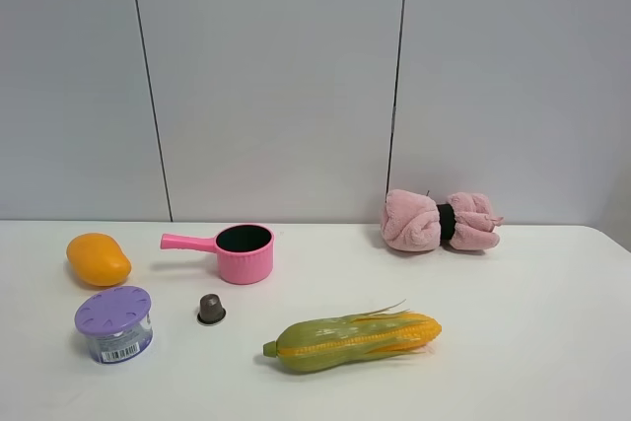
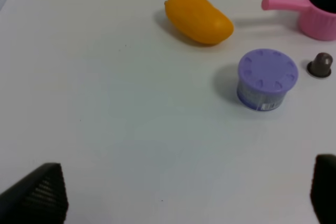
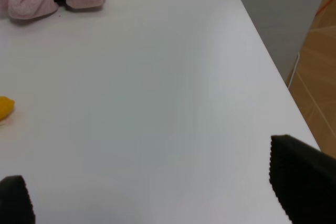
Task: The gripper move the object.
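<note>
Nearest the camera on the white surface lies an ear of corn in a green husk, its tip pointing right. At the front left stands the tub, a small clear round container with a lilac perforated lid and a barcode label, upright and untouched. A little grey-brown capsule sits near it on the right. Farther back are an orange mango and a pink pot with its handle pointing left. A rolled pink towel with a black band lies by the wall.

The left gripper has its fingers spread wide apart, well short of the tub. The right gripper is likewise spread, over bare surface.
</note>
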Controlling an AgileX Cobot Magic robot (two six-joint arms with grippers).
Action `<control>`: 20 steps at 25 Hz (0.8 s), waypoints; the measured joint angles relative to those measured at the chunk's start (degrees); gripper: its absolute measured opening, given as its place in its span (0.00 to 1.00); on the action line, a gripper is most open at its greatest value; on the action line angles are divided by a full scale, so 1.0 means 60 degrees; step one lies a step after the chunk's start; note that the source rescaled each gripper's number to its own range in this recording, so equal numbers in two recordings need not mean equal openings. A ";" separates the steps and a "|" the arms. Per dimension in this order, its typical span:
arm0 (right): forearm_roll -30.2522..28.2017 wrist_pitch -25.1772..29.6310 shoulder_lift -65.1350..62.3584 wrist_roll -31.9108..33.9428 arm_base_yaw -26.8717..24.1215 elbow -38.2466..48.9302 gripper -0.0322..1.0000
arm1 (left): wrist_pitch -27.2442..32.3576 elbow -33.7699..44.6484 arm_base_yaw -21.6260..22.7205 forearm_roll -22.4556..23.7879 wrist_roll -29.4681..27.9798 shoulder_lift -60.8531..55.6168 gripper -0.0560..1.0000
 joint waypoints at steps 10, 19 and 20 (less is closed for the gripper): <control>-0.0022 0.0000 0.0000 0.0008 0.0000 0.0000 1.00 | 0.0000 0.0000 0.0000 0.0000 0.0000 0.0000 1.00; -0.0022 0.0000 0.0000 0.0008 0.0000 0.0000 1.00 | 0.0000 0.0000 0.0000 0.0000 0.0000 0.0000 1.00; -0.0022 0.0000 0.0000 0.0008 0.0000 0.0000 1.00 | 0.0000 0.0000 0.0000 0.0000 0.0000 0.0000 1.00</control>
